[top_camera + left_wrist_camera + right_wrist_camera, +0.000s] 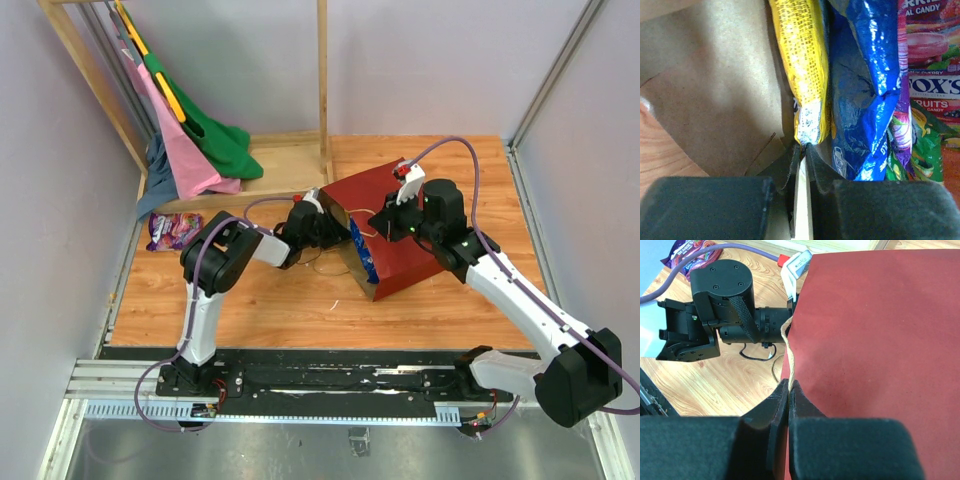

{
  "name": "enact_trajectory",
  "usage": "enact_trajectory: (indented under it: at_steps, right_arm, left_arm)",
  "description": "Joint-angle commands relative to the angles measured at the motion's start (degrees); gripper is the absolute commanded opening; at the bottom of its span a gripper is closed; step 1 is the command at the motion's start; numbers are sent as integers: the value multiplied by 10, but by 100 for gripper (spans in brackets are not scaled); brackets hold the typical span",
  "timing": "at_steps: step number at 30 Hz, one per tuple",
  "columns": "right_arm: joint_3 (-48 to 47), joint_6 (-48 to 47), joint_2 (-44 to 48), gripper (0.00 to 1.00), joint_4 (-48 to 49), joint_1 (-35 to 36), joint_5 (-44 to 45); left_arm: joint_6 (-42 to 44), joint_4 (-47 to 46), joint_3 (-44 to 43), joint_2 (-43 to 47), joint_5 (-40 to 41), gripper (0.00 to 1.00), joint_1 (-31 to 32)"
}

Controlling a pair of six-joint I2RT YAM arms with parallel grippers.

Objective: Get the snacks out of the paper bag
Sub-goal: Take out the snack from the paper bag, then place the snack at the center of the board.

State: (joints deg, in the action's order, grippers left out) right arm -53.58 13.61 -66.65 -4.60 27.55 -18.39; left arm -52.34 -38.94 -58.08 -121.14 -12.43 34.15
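The dark red paper bag (405, 225) lies on its side, mouth toward the left. My left gripper (803, 146) reaches into the mouth over the brown inner wall (715, 100). Its jaws pinch the near end of a yellow packet (802, 60). Beside that packet lie the blue chip bag (865, 75), a pink-red candy pack (932, 60) and a green and purple pack (912, 150). My right gripper (790, 385) is shut on the bag's string handle (786, 345) at the upper edge of the mouth. From above, the blue bag (362, 255) shows in the mouth.
A purple packet (172, 230) lies on the wooden table at the far left. Pink and green garments (200, 150) hang from a wooden rack (322, 90) at the back left. Pale walls close in both sides. The left arm (720, 305) lies just left of the bag.
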Motion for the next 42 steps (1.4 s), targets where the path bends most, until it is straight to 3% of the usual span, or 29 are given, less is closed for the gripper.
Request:
enact_trajectory:
  at_steps: [1, 3, 12, 18, 23, 27, 30, 37, 42]
  right_arm:
    - [6, -10, -1, 1, 4, -9, 3]
    - [6, -11, -1, 1, 4, -9, 3]
    - [7, -14, 4, 1, 1, -9, 5]
    - [7, -13, 5, 1, 1, -9, 4]
    - [8, -8, 8, 1, 4, -9, -1]
    - [9, -6, 13, 1, 4, -9, -3]
    - [11, -4, 17, 1, 6, -8, -5]
    - [14, 1, 21, 1, 10, -8, -10]
    - [14, 3, 25, 1, 10, -7, -11]
  left_arm:
    - [5, -7, 3, 0, 5, 7, 8]
    - [8, -6, 12, 12, 9, 1, 8]
    - [80, 43, 86, 138, 53, 1, 8]
    - [161, 154, 116, 250, 76, 0, 7]
    - [184, 246, 157, 362, 175, 1, 7]
    - [156, 359, 173, 441, 302, 1, 3]
    - [89, 462, 163, 481, 381, 1, -16]
    - [9, 575, 165, 560, 441, 1, -97]
    - [-59, 680, 127, 533, 515, 1, -143]
